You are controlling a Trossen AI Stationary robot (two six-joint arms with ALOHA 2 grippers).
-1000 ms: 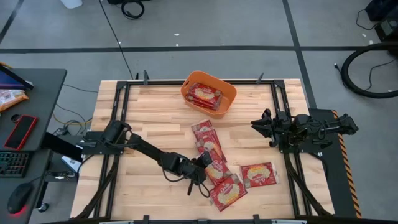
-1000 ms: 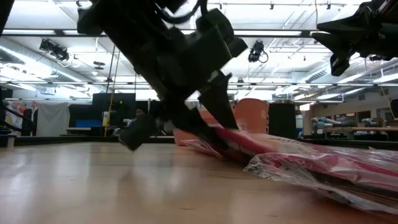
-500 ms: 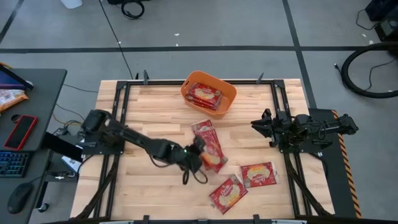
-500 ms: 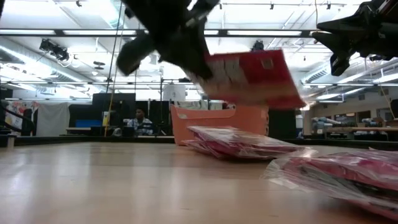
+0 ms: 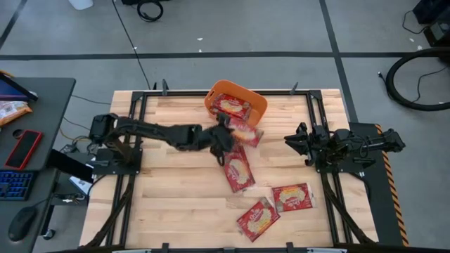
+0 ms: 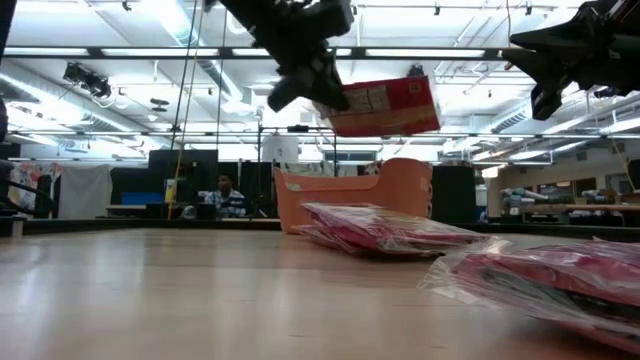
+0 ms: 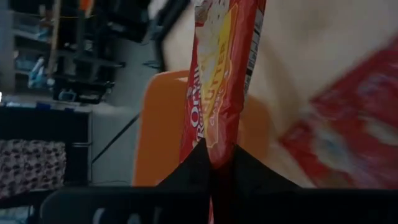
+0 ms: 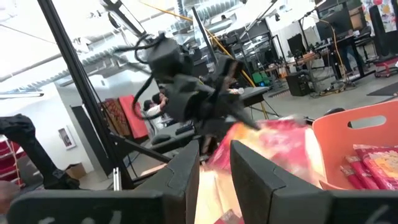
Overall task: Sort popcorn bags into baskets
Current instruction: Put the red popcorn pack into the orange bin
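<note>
My left gripper (image 5: 223, 135) is shut on a red popcorn bag (image 5: 243, 131), held in the air just before the near rim of the orange basket (image 5: 258, 116). The low view shows the bag (image 6: 385, 105) above the basket (image 6: 400, 190). Two or more red bags (image 5: 230, 107) lie inside the basket. Other bags lie flat on the table at the middle (image 5: 238, 171) and near right (image 5: 292, 197), (image 5: 257, 217). My right gripper (image 5: 290, 140) waits open at the table's right edge. My left gripper pinches one end of the bag (image 7: 214, 152) between its two fingers. The fingers (image 6: 318, 80) come from the table's left, slanting down a little. The bag stretches away from the fingers toward the table's right, nearly level, lifted clear of the table.
A monitor, phone and keyboard sit on a dark side desk (image 5: 42, 91) left of the table. A person (image 6: 222, 190) sits far behind the table. Bare wood lies on the table's left half (image 5: 162, 204).
My left gripper has taken a bag from the pile near the table's middle front, lifted it clear and carried it up and toward the far edge, to the basket's near rim. The other bags have stayed on the table.
</note>
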